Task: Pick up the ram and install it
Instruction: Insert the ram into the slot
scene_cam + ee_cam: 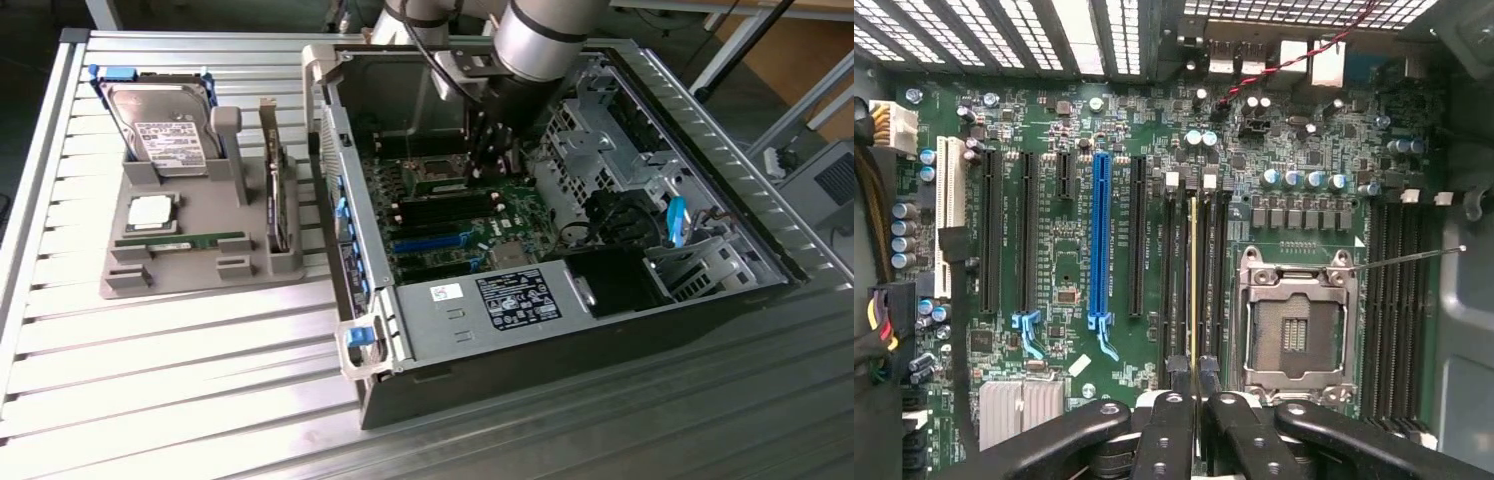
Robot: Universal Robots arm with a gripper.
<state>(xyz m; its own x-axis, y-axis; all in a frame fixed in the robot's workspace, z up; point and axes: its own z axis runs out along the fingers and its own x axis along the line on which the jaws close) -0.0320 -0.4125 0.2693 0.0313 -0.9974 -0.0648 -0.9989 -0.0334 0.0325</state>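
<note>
End effector: black fingers clenched on the ram, one on each side of its thin edge.
Ram: seen edge-on and upright, in line with a dark memory slot just beside the processor socket; I cannot tell whether it is fully seated.
Motherboard: green, with one blue slot among black ones, apart from the ram.
Case: open, lying on the slatted bench.
Arm: reaches into the case from above.
Fixture: grey, on the bench at the exterior view's left of the case. It carries a hard drive, a square processor chip, a second green stick standing on its long edge, and an expansion card on edge.
</note>
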